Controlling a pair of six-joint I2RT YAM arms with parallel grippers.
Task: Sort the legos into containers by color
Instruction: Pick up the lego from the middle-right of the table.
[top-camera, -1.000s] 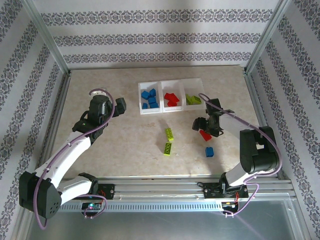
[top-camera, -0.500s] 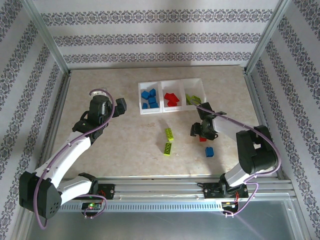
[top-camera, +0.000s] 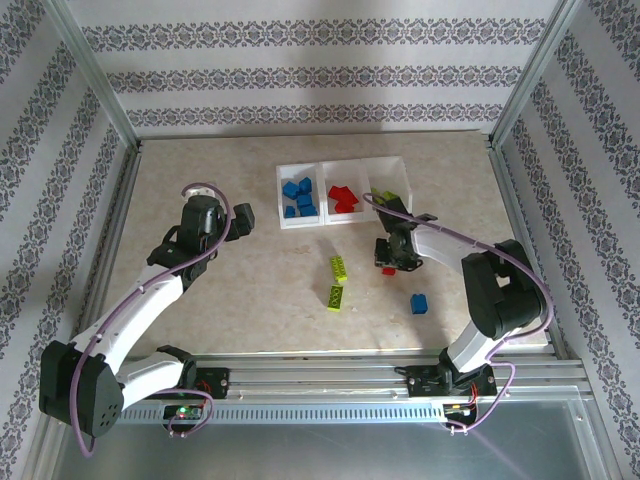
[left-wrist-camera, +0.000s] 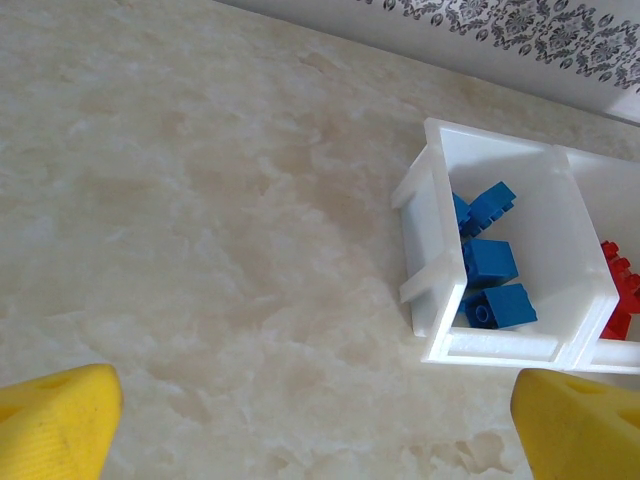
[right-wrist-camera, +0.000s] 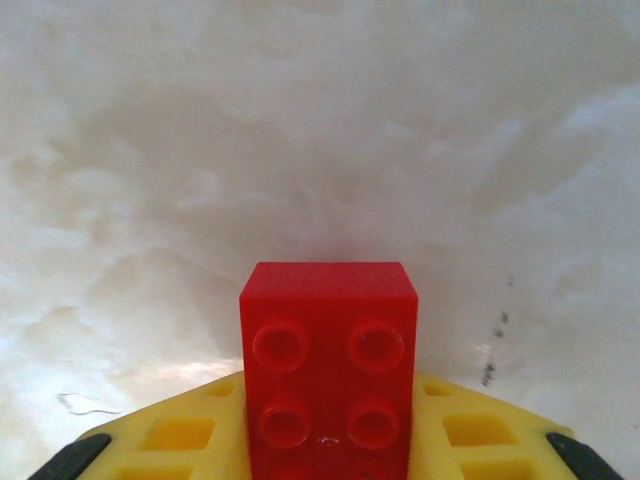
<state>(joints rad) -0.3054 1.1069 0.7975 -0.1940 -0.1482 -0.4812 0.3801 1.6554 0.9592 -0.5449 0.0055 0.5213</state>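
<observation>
Right jaws are closed on a small red studded plastic brick. The right wrist view shows its four studs facing the camera, with yellow fingers tight against both of its sides and the pale marbled table behind it. Whether the brick rests on the table or hangs just above it cannot be told. Seen from the top camera, this grasp sits right of centre, near the front wall of a white thin-walled plastic tray made of three square compartments joined in a row.

Left jaws are spread wide with nothing between them. The left wrist view shows two yellow fingertips at the bottom corners, with bare table between them. These jaws hover left of the tray, apart from it, facing its left compartment.

Several blue studded bricks lie in the left compartment. Red bricks lie in the middle one. Lime green bricks lie in the right one, only partly in sight.

Two loose lime green bricks lie on the table just left of the right jaws, one nearer the arm bases than the other. A single loose blue brick lies closer to the arm bases, a little to the right of the right jaws.
</observation>
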